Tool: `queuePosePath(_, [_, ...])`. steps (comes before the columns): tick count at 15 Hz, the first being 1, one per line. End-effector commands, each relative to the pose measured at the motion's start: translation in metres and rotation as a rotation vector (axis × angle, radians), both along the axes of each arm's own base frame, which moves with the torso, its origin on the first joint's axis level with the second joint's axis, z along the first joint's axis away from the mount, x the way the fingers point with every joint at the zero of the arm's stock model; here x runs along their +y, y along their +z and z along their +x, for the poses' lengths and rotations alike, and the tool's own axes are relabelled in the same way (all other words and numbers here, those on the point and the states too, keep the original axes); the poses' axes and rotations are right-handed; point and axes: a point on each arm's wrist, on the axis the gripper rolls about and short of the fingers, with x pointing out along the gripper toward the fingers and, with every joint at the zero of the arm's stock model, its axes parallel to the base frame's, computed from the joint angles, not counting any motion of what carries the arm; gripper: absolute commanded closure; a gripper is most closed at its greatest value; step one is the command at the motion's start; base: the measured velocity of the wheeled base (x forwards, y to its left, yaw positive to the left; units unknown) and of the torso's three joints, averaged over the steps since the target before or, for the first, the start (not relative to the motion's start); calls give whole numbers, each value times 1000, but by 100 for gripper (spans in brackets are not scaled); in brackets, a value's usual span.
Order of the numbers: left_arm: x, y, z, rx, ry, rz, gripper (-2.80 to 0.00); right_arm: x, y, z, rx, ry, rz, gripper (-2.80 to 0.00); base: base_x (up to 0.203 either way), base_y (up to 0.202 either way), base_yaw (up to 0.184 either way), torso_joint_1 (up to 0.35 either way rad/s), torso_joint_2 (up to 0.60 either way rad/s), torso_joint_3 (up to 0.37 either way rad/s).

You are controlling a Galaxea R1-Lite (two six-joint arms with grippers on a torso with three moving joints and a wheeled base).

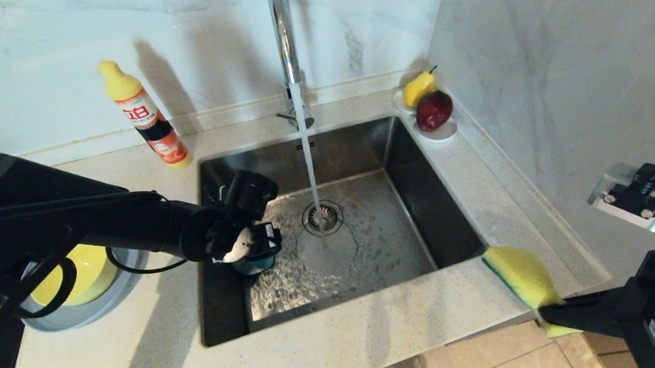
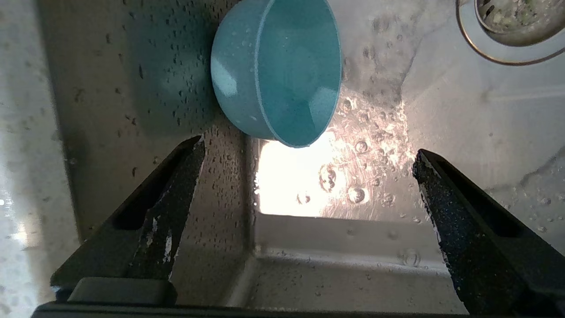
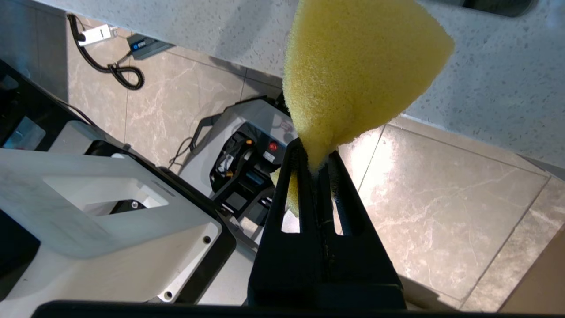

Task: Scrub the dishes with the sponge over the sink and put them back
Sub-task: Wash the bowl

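Down in the sink (image 1: 407,202), the left gripper (image 2: 309,176) hangs with its jaws spread wide and empty just above the small teal bowl (image 2: 282,75), which lies tipped against the wet left wall. At the counter's front corner, the right gripper (image 3: 315,165) is clenched on the yellow sponge (image 3: 357,66). With water running, a grab at that tilted, slick rim could likely make the bowl skid or roll away.

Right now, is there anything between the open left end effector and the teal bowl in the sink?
Nothing visible. The left end effector is open above the wet sink floor, and the teal bowl, tipped on its side against the sink wall, lies just beyond the fingertips with only bare wet steel between.
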Motion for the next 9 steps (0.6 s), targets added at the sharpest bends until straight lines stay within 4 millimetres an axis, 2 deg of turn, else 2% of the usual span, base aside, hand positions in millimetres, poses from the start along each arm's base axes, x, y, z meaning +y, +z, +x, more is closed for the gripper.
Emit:
queuePosePath(1, [-1, 0, 2, -3, 4, 0, -280, -1, 1, -1, -4, -1, 4, 0, 0, 0, 0, 0, 0, 0])
queuePosePath(6, [-2, 3, 6, -20, 9, -12, -280, -1, 1, -1, -3, -1, 3, 0, 0, 0, 0, 0, 0, 0])
queuePosePath(9, [1, 11, 11, -53, 30, -33, -280, -1, 1, -1, -2, -3, 3, 0, 0, 0, 0, 0, 0, 0])
